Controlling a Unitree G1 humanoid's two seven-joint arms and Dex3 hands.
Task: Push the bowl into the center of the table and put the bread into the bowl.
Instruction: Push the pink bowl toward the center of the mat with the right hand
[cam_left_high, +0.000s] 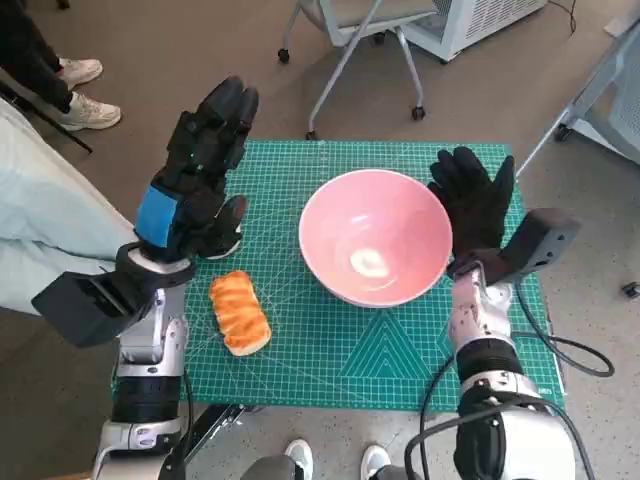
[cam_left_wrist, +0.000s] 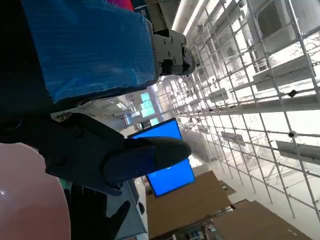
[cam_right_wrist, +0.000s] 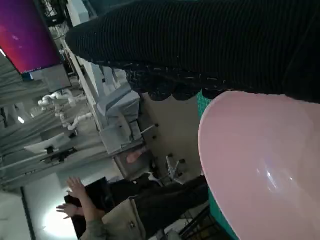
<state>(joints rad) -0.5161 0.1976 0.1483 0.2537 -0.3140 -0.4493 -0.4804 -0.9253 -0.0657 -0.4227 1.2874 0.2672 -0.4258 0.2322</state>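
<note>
Head view | bread (cam_left_high: 240, 312) lies lengthwise just beside bowl (cam_left_high: 374, 236), nearest left hand (cam_left_high: 200, 170), fingers spread, empty | right hand (cam_left_high: 473, 205) spread flat against bowl's right side

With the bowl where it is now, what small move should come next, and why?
Probably lower the left robot hand onto the bread to grasp it. The pink bowl already sits about mid-mat with the right robot hand beside its rim, while the bread lies outside it, just below the raised, empty left hand.
</note>
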